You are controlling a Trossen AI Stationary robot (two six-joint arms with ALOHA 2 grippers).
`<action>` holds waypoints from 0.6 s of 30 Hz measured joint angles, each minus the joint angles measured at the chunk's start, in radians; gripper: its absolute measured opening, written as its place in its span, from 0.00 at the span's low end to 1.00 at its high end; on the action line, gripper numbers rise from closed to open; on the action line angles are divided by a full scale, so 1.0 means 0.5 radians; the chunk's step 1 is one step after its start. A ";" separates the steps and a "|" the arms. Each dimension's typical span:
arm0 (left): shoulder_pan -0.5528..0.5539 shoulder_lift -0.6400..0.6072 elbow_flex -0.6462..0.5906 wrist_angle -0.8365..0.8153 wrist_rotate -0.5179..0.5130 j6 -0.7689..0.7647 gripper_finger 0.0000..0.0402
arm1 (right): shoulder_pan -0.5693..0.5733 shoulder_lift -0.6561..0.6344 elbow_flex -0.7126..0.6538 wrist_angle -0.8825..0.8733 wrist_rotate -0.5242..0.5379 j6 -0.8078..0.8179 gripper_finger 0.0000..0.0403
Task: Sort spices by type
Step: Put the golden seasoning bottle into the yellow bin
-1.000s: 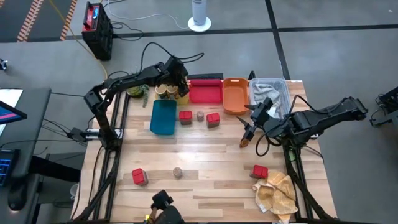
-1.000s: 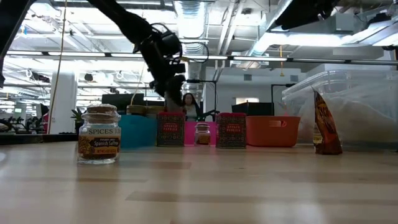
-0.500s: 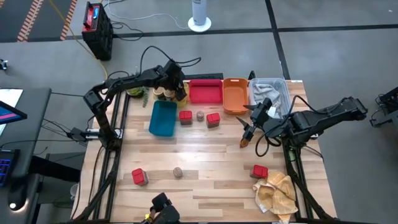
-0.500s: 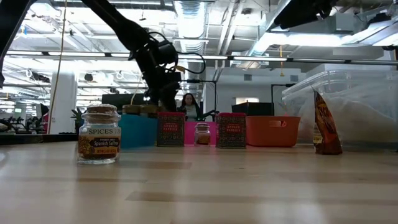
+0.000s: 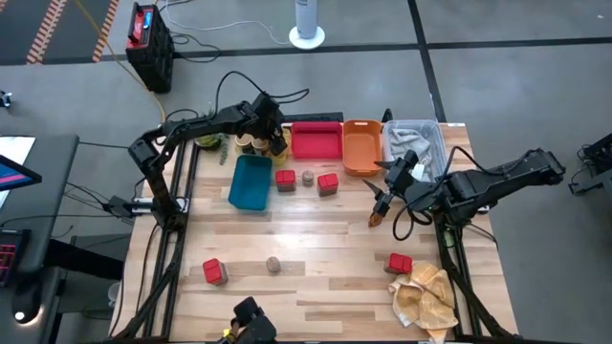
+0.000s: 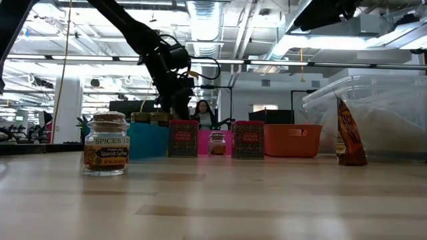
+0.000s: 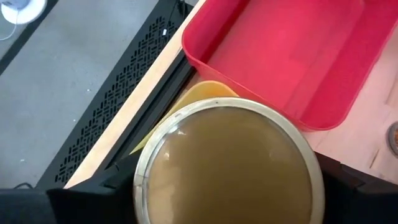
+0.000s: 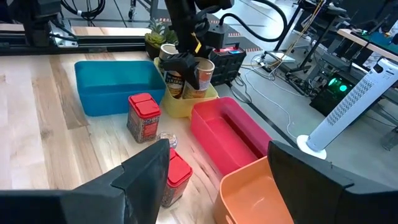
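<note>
Dark left hand (image 5: pixel 273 139) spread around tan jar (image 7: pixel 227 163) over yellow tray (image 8: pixel 186 103), right hand (image 5: pixel 382 203) gaping, raised mid-table

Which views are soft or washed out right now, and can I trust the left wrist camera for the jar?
Left wrist view: the jar lid fills the lower middle of the frame, close and soft-edged, while the red tray stays readable. Low view: ceiling lights glare, the near saffron jar is sharp, and the red boxes behind are softer. High view: evenly lit.

Bright even overhead light; soft shadows; ceiling lamps (image 6: pixel 203 17) glare; left wrist close-up blurred.
</note>
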 joint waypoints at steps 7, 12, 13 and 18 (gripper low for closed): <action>-0.002 0.000 0.000 -0.048 0.062 -0.024 0.82 | 0.000 0.000 0.000 0.001 0.000 0.001 0.75; -0.002 0.000 0.000 -0.035 0.045 -0.038 0.91 | 0.000 0.000 0.000 0.001 0.000 0.001 0.75; -0.002 0.000 0.000 -0.026 0.043 -0.037 0.91 | 0.001 0.000 0.000 0.001 0.000 0.001 0.75; -0.002 -0.008 0.071 -0.010 0.040 0.024 0.92 | 0.001 0.000 0.000 0.001 0.000 0.002 0.75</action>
